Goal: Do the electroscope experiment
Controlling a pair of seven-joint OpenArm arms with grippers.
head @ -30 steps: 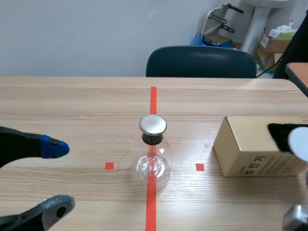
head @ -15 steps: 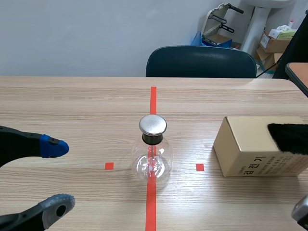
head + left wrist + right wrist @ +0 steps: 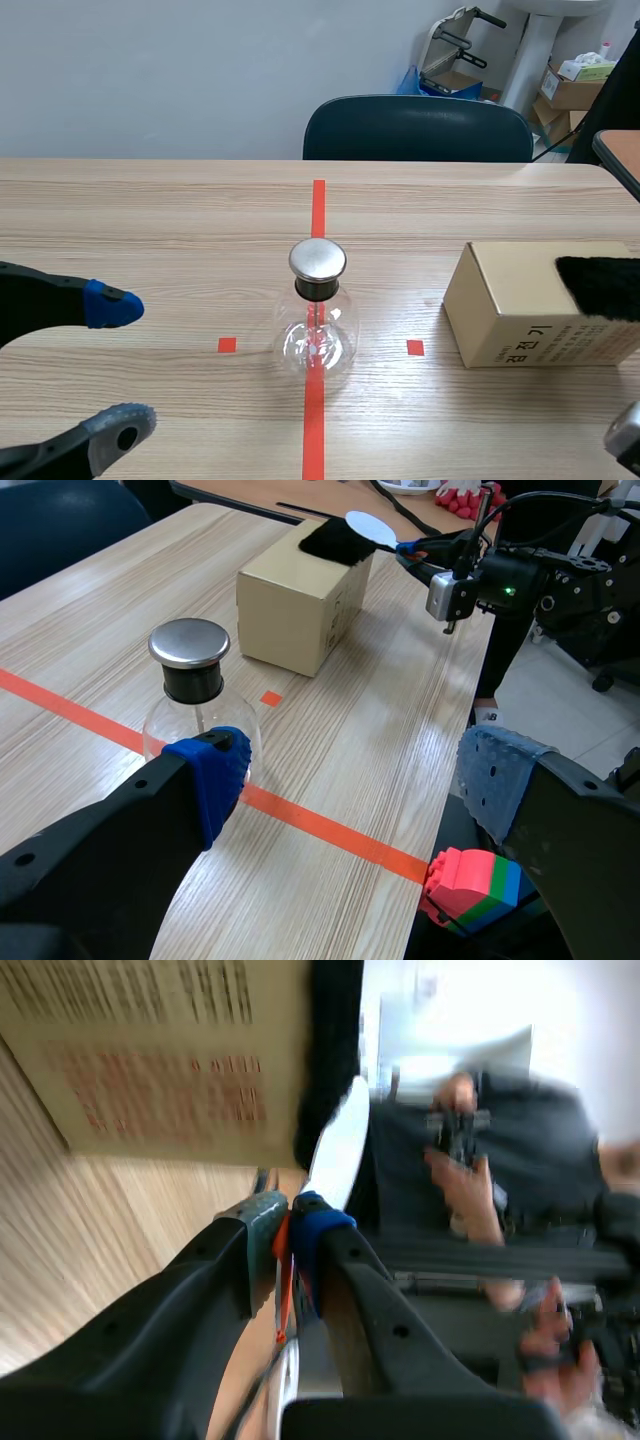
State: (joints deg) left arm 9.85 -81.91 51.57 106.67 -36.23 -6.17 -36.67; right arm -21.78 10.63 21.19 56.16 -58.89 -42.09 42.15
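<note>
The electroscope, a clear glass flask (image 3: 318,335) with a round metal cap (image 3: 318,259), stands on the red tape line at the table's middle. In the left wrist view the flask (image 3: 198,695) is just ahead of my left gripper (image 3: 352,778), which is open and holds nothing. In the scene view my left gripper (image 3: 118,368) is left of the flask. My right gripper (image 3: 293,1222) is shut on the thin orange-handled stem of a white disc (image 3: 340,1145). The disc (image 3: 370,528) hovers by the black fur cloth (image 3: 335,540) on the cardboard box (image 3: 300,605).
The cardboard box (image 3: 535,310) lies right of the flask, with the black cloth (image 3: 600,285) on its right end. A dark chair (image 3: 418,128) stands behind the table. A coloured toy brick (image 3: 470,892) sits below the table's near edge. A person's hands (image 3: 465,1185) show beyond the box.
The white disc, seen over the black cloth a second ago, has left the scene view to the right, and the right gripper has moved slightly at the same height. The left gripper and flask have not moved.
</note>
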